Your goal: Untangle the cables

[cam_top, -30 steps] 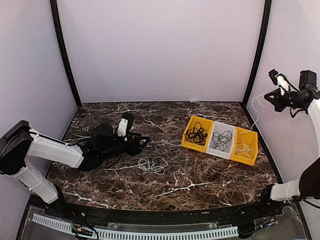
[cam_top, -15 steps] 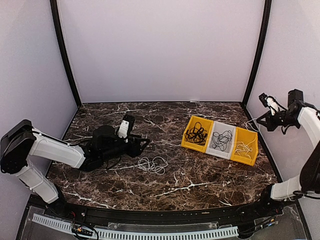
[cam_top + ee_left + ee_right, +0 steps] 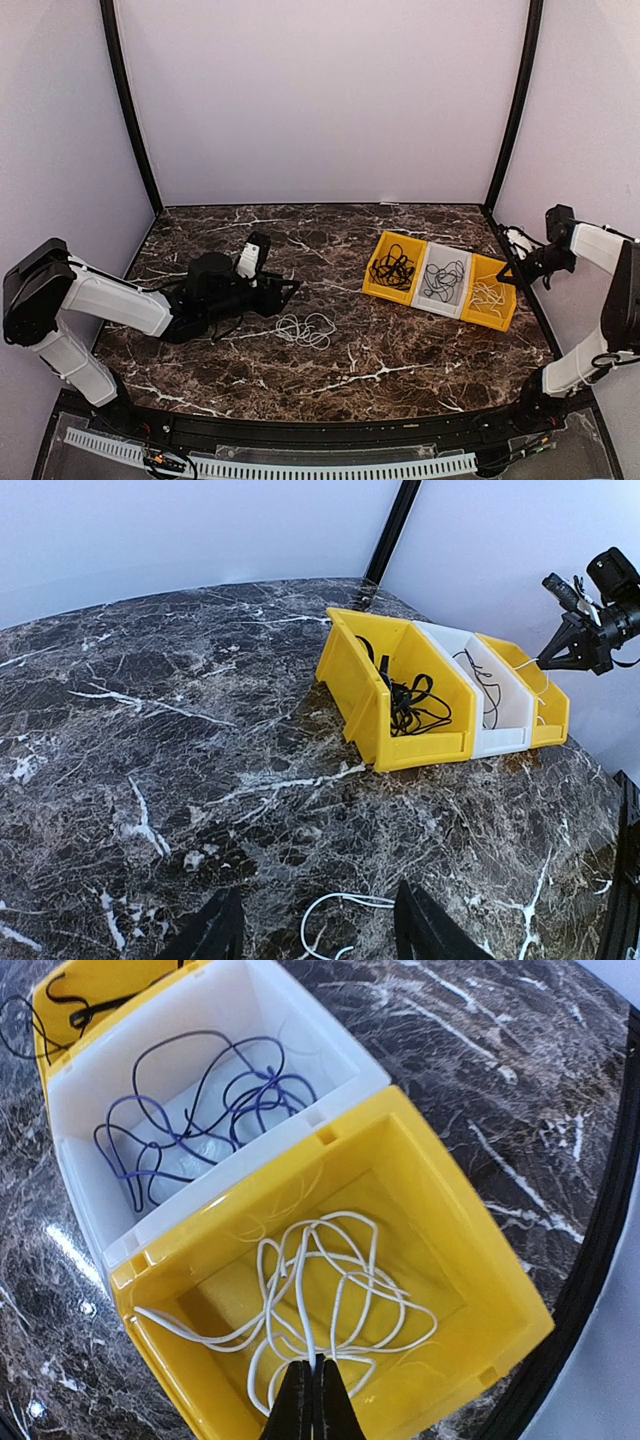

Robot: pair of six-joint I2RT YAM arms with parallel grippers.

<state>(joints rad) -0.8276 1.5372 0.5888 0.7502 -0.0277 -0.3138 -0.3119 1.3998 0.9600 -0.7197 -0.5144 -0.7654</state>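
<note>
Now the right pincer is down. A second ago it hung high by the right wall with the white cable trailing under it, and it has swung low over the right-hand yellow bin at the desk's right edge. Its tips are pressed together on one strand, and the rest of that cable lies coiled on the bin floor. So I judge this one sorted, bar the release. Beside it the white bin holds a dark purple-blue cable, and the far yellow bin holds the black cables. My left pincer has barely moved: spread wide, low over the desk, with the loose white cable just ahead of it near the desk's middle. That's the one left to fetch, I reckon.
</note>
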